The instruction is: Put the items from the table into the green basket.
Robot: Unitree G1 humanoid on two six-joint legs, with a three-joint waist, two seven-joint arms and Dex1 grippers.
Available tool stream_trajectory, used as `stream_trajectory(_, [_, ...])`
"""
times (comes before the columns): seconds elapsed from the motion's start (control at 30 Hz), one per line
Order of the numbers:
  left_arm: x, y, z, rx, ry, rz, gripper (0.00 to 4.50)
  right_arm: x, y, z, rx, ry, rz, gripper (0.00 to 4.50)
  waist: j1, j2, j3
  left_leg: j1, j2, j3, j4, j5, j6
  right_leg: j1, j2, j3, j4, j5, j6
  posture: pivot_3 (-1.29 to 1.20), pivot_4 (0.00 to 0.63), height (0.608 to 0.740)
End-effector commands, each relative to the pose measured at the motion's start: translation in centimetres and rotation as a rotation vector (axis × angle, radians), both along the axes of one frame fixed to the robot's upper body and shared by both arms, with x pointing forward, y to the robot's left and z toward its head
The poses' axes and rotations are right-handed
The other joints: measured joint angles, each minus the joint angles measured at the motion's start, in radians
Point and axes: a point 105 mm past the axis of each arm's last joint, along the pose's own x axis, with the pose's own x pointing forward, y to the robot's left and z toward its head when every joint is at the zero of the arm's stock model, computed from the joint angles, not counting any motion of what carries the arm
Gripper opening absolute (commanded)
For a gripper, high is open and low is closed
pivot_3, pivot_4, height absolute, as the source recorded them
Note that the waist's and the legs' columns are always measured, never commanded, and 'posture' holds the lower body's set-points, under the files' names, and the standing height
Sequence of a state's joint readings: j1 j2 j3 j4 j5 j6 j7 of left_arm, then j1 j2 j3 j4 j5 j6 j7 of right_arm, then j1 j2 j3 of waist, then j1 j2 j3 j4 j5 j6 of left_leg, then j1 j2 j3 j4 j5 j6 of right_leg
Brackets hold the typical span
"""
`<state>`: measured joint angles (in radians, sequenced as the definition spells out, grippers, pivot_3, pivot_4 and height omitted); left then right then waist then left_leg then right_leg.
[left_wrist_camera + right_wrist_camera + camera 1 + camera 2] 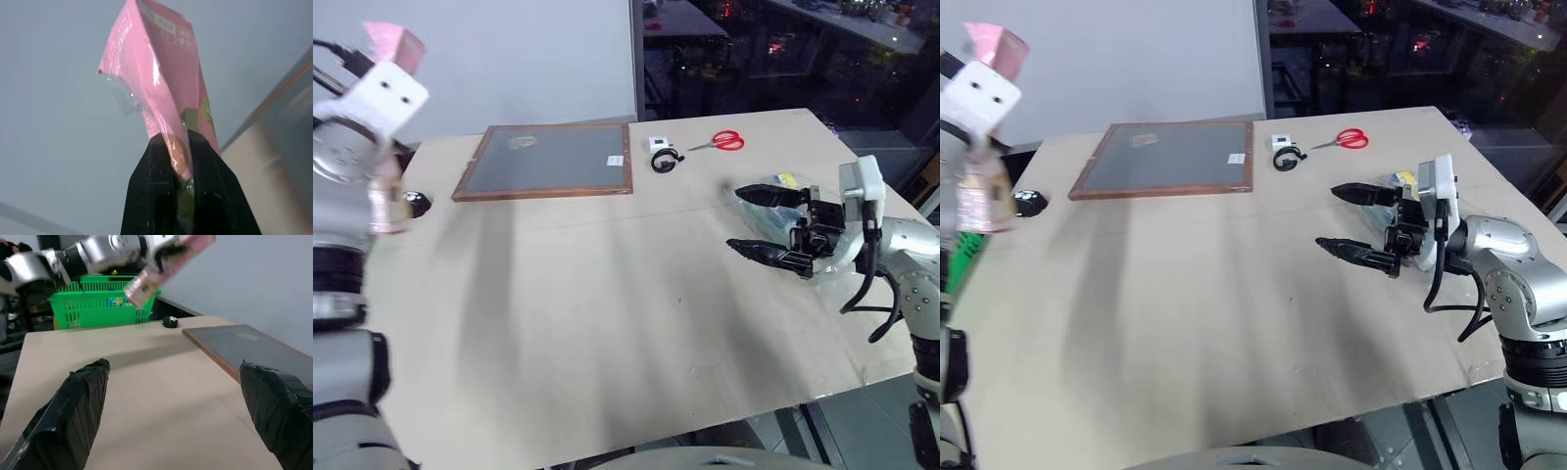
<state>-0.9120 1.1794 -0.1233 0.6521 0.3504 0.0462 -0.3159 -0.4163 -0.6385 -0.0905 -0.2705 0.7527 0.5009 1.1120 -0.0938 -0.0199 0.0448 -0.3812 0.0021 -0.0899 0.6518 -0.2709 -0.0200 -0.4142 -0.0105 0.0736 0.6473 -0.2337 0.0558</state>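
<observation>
The long flat pink box point(161, 73) was clamped between the two black fingers point(151, 196) of the left gripper point(182, 169), its clear wrapping loose along one edge. In the head views the left gripper point(382, 59) carried it high, well above the table point(607, 313) and over that table's left edge, with the box's pink end point(393, 41) sticking up past the wrist. From the right wrist, the box point(171, 264) hung tilted in the air, in front of the green basket point(98, 301), which stood beyond the table's left edge with small colourful things visible through its lattice side.

The right gripper point(766, 223) was spread wide, gripping nothing, its fingers point(759, 253) pointing leftward well above the table's right side. Right behind it, the clear plastic bag of colourful goods point(788, 186) lay on the table, partly hidden by the wrist.

Toward the table's far edge lay the wood-framed grey board point(548, 160), flat, with the red-handled scissors point(724, 141) well to its right. Between them sat a small white block point(660, 144) with a black ring point(666, 162) touching it. A small dark object point(1030, 202) rested near the table's left edge, just left of the board.
</observation>
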Motion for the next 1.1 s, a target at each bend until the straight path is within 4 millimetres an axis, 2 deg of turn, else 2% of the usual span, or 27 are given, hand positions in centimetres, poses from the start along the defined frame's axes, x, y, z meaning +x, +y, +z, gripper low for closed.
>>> stream_trajectory(0.03, [-1.0,2.0,1.1,0.129,0.107,0.076,0.04,0.0,0.7,1.1,0.011,-0.049,0.036,4.5,0.01,0.001,0.0,0.0,0.0,0.0,0.0,0.0,0.0,0.001,0.0,0.0,0.0,0.0,0.0,-0.02,0.0,0.74])
stream_trajectory(0.17, [-2.8,5.8,0.1,0.255,0.295,0.252,0.04,-0.2,1.5,1.5,0.027,-0.06,0.072,4.5,0.026,0.001,0.001,0.002,-0.001,0.0,0.002,0.0,0.0,0.001,0.001,0.0,0.006,0.0,0.0,-0.02,0.0,0.74])
stream_trajectory(0.4, [-7.0,10.6,0.5,0.296,0.363,0.474,0.04,-1.0,2.1,2.6,0.087,-0.062,0.124,4.5,0.026,-0.003,0.001,0.002,0.001,-0.001,0.005,0.0,0.0,0.0,0.003,0.0,0.011,-0.001,0.0,-0.02,0.0,0.74])
stream_trajectory(0.5, [-8.0,11.6,0.1,0.269,0.364,0.514,0.04,-1.0,2.1,3.3,0.147,-0.042,0.132,4.5,0.026,-0.003,0.001,0.002,0.001,0.0,0.005,0.0,0.0,0.0,0.002,0.0,0.012,-0.001,0.0,0.0,0.0,0.74])
stream_trajectory(0.67, [-9.1,12.8,-1.5,0.257,0.401,0.544,0.04,-1.3,2.8,3.6,0.139,-0.057,0.169,4.5,0.033,-0.003,0.001,0.003,0.001,-0.001,0.008,0.0,0.001,0.001,0.002,0.0,0.015,-0.003,0.004,0.0,0.0,0.74])
stream_trajectory(0.9, [-9.8,13.6,-2.2,0.254,0.409,0.576,0.04,-1.1,3.0,3.6,0.134,-0.063,0.182,4.5,0.039,-0.007,-0.001,0.002,0.001,-0.001,0.013,0.0,0.001,0.001,0.002,-0.001,0.016,-0.003,0.004,0.01,0.0,0.74])
stream_trajectory(1.0, [-10.1,13.8,-2.3,0.238,0.406,0.589,1.17,-1.2,3.0,3.3,0.128,-0.061,0.182,4.5,0.046,-0.007,-0.001,0.002,0.001,-0.001,0.014,0.0,0.001,0.001,0.002,-0.001,0.016,-0.003,0.004,0.01,0.0,0.74])
stream_trajectory(1.1, [-10.3,13.9,-2.2,0.252,0.407,0.597,2.5,-1.1,3.0,3.2,0.127,-0.059,0.177,4.5,0.051,-0.007,-0.001,0.002,0.001,-0.001,0.015,0.0,0.001,0.001,0.002,-0.001,0.017,-0.003,0.004,0.01,0.0,0.74])
